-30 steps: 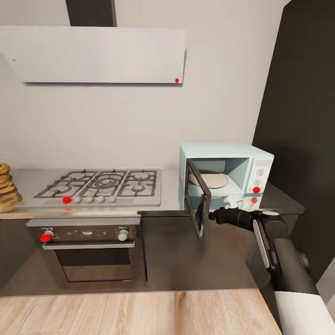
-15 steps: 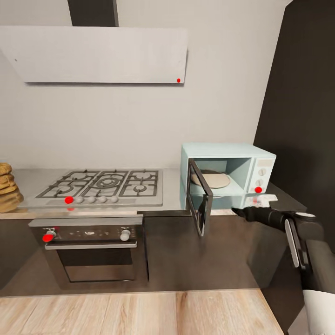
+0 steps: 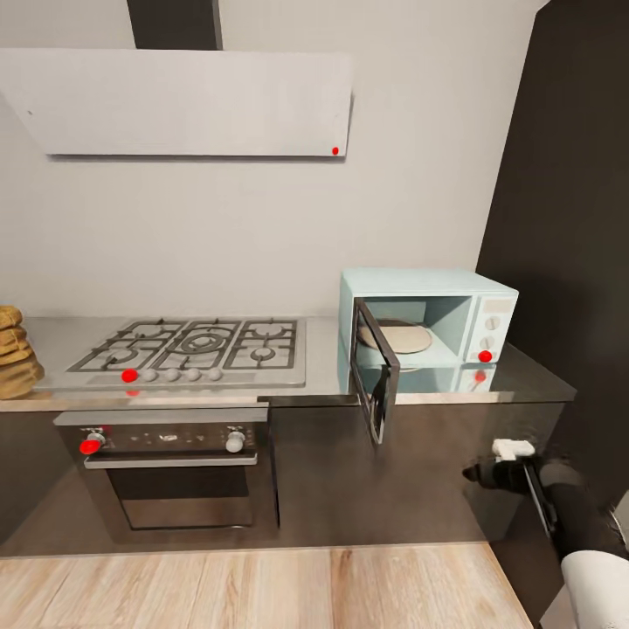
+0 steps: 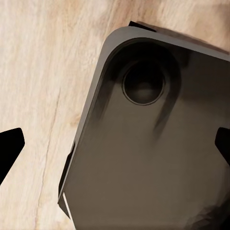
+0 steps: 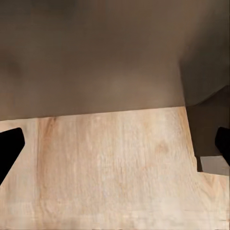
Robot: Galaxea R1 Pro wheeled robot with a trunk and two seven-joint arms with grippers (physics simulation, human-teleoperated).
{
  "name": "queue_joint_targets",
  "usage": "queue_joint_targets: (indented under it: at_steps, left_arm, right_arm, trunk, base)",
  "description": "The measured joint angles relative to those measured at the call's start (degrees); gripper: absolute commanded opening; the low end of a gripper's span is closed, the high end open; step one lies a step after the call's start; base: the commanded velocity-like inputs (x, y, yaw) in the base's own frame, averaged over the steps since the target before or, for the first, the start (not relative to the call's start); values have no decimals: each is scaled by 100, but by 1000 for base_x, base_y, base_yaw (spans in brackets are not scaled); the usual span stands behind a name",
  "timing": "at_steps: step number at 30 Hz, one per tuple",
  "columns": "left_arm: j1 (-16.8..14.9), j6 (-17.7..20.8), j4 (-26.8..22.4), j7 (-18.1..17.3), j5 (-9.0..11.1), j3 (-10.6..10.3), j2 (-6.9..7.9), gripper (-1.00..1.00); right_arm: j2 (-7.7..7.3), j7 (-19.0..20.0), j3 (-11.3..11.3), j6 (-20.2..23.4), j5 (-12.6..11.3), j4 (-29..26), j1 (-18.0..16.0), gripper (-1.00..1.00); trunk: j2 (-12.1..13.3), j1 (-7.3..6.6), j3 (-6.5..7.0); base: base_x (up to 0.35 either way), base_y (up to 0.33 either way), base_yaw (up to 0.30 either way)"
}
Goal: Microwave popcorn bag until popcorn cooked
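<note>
A: Walls and upper fittings?
B: Pale grey wall [image 3: 262, 227]; flat white hood [image 3: 175, 103] at eleven o'clock, dark duct [image 3: 173, 22] above it; tall dark brown panel [image 3: 568, 218] at two o'clock.
A: Lower half?
B: Steel gas hob [image 3: 188, 349] at nine o'clock, oven [image 3: 170, 467] directly beneath; light wood floor [image 3: 262, 590] at six o'clock.

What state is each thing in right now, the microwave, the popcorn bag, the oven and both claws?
microwave: door swung open, glass plate inside, no bag.
popcorn bag: on the countertop, left of the hob.
oven: door closed.
right claw: lowered before the cabinets, fingers spread, empty.
left claw: open, empty.
</note>
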Motion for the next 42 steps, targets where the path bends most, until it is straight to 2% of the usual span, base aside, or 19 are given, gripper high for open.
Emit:
queue_joint_targets:
  at_steps: [1,3,4,5,6,7,9,11,13,15,16,18,20,21,23,25,29,30,42]
  left_arm:
    - [0,0,0,3,0,0,0,100]
    - [0,-2,-1,5,0,0,0,100]
    - [1,-2,0,5,0,0,0,100]
    - [0,-2,-1,6,0,0,0,100]
    - [0,-5,-1,6,0,1,0,100]
    - [0,-7,-1,10,0,0,0,100]
    - [0,-8,0,14,6,0,0,100]
    - [0,-8,-1,19,8,0,0,100]
    - [1,-8,-1,21,9,1,0,100]
    - [0,-9,-1,22,9,0,0,100]
    - [0,-9,-1,23,9,3,0,100]
    - [0,-9,-1,23,9,4,1,100]
    - [0,-9,-1,23,9,4,0,100]
    - [0,-10,0,23,9,5,0,100]
    - [0,-12,0,23,9,7,2,100]
    - [0,-12,0,23,9,7,3,100]
    - [0,-10,0,23,9,7,1,100]
    - [0,-12,-1,23,9,3,2,100]
    - [0,-5,6,41,69,39,14,100]
  right_arm:
    - [-5,-15,-2,-114,8,472,1,100]
    - [-30,-68,1,-701,11,1647,5,100]
    - [-139,-154,12,-1199,0,2498,7,100]
    - [-185,-208,22,-1405,15,3486,18,100]
    - [-235,-340,38,-1896,16,4363,27,100]
    - [-250,-413,51,-2248,12,4900,26,100]
    - [-208,-470,63,-2567,9,5292,42,100]
    - [-166,-495,82,-2635,13,5374,189,100]
    - [-123,-525,92,-2696,19,5394,560,100]
    - [91,-674,93,-2819,34,5400,1105,100]
    - [188,-814,89,-2899,28,5402,1258,100]
    - [432,-1372,87,-3156,3,5408,1656,100]
    - [709,-2116,58,-3610,-71,5411,2142,100]
    - [749,-2235,49,-3691,-119,5411,2235,100]
    - [797,-2410,40,-3913,-289,5410,2339,100]
    - [793,-2648,35,-4388,-381,5404,2378,100]
    - [814,-3027,40,-4735,-427,5399,2415,100]
    - [841,-3066,53,-4824,-400,5397,2540,100]
    - [875,-3114,87,-4913,-354,5390,2611,100]
  trunk:
    - [0,0,-1]
    - [0,0,-1]
    - [-1,0,1]
    - [0,0,-1]
    - [0,0,-1]
    - [0,0,-1]
    - [0,0,0]
    - [-1,0,-1]
    - [-1,0,-1]
    - [-1,0,-1]
    - [-1,0,-1]
    - [-1,0,-1]
    - [-1,0,-1]
    - [-1,0,-1]
    - [-1,0,0]
    - [-1,0,0]
    - [-1,0,0]
    - [-1,0,-1]
    - [-1,0,0]
  base:
    - [0,0,0]
    - [0,0,0]
    - [0,0,0]
    - [0,0,0]
    - [0,0,0]
    - [0,0,0]
    - [0,0,0]
    - [0,0,0]
    - [0,0,0]
    - [0,0,0]
    - [0,0,0]
    - [0,0,0]
    - [0,0,0]
    - [0,0,0]
    - [0,0,5]
    - [0,0,132]
    - [0,0,242]
    - [0,0,272]
    - [0,0,276]
